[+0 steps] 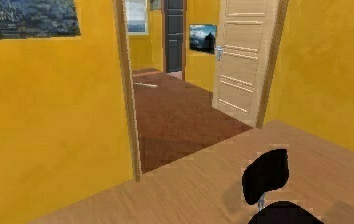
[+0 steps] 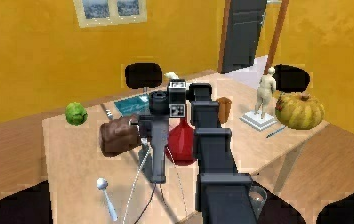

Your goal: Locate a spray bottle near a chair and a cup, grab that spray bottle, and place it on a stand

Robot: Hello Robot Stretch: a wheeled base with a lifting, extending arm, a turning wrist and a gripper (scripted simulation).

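The tool (image 2: 155, 128) sits at the far end of the arm (image 2: 217, 165), out over the middle of the desk (image 2: 75, 150) in the arm side view. Things stand on the desk at and behind the fingers, so it cannot be told whether the tool is grasping anything.

Just to the picture's right of the tool, wedged between it and the arm's dark bar, stands a red rounded thing (image 2: 182, 143). It is broad at the base and narrows upward, so its long axis appears upright. This may be the spray bottle, though its head is hidden behind the tool's body and the shape alone does not settle it. If it is, the coming move turns on a short sideways offset. The thing lies toward the arm side view's right and slightly lower in the picture than the fingers, so it is nearer in rather than farther out. Whether the fingers are beside it, over it or touching it cannot be judged from here.

On the tool's other side, just beside it, lies a brown lumpy thing (image 2: 116, 136). Farther out, at the desk's far edge, a dark chair (image 2: 145, 73) is pushed in, with a small pale thing (image 2: 171, 76), possibly the cup, near it. That fits the task's cue for this spot.
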